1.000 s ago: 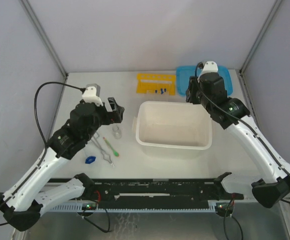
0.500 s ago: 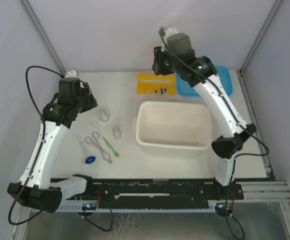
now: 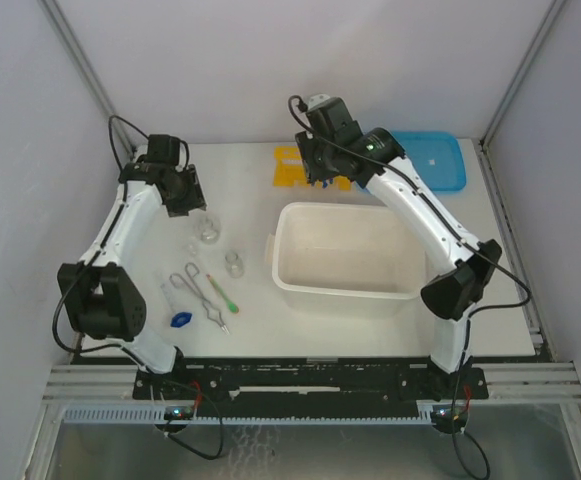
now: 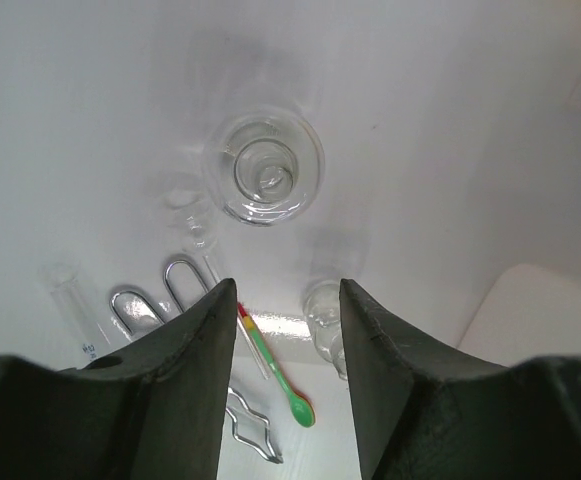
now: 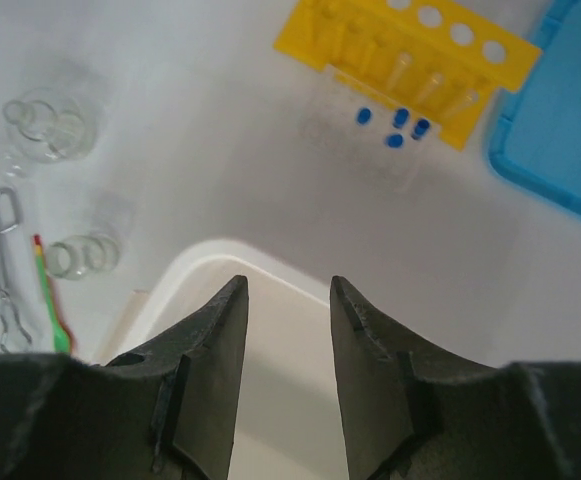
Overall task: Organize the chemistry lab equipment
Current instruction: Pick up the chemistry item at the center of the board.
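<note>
left gripper point(image 4: 282, 330): jaws apart, empty, over glass flask point(image 4: 269, 170) | right gripper point(image 5: 288, 330): jaws apart, empty, above white tub point(image 3: 347, 254) | yellow tube rack point(image 5: 410, 42): 12 o'clock of tub | tongs point(image 3: 199, 293), green-tipped stick point(image 3: 223, 294): 9 o'clock of tub

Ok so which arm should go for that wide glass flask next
Probably the left. Its tool hangs above the wide glass flask, open and empty, with the flask just ahead of its fingers. The right tool is over the white tub rim, facing the yellow rack.

White arm links, black joints, black looping cables, matte black pincer fingers point(image 4: 195, 380).
</note>
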Controlling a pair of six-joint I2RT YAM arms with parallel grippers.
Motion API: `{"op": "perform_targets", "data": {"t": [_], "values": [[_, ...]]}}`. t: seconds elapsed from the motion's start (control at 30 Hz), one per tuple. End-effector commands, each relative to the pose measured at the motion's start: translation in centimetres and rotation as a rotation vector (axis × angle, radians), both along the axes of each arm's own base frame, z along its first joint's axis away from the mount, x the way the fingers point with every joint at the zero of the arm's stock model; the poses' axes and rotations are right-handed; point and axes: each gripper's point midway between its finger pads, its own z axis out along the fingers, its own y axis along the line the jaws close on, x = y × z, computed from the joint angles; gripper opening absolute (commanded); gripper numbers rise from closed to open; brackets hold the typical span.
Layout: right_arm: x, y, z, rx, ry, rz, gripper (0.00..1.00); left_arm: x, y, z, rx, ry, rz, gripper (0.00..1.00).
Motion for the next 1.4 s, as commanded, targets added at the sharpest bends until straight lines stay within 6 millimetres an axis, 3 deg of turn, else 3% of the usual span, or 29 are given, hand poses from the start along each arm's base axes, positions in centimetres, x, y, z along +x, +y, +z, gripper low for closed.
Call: {"op": "perform_targets", "data": {"t": [0.0,0.3,0.53,0.7,0.97,1.37], "values": [[-0.6,-4.6,5.7,0.055,-0.160,-0.114,0.38,1.9,-0.2,1.5,-0.007,-0.049,-0.052,0.50],[-0.5,-11.7,4.0,0.099,-0.113,-0.250,0.38,3.7,0.4,-0.9,0.040,-0.006,-0.070,0.52],[0.2,-14.7,3.6,0.091,-0.107,-0.318,0.38,5.9,1.0,-2.2,0.068,0.048,-0.087,0.49],[0.3,-16.6,3.9,0.095,-0.115,-0.367,0.38,5.4,1.4,-3.2,0.080,0.104,-0.098,0.48],[0.6,-17.9,2.5,0.098,-0.079,-0.392,0.38,4.2,1.1,-4.3,0.055,0.146,-0.118,0.48],[0.2,-18.4,1.5,0.095,-0.053,-0.400,0.38,4.4,1.2,-6.2,0.064,0.183,-0.127,0.47]]}}
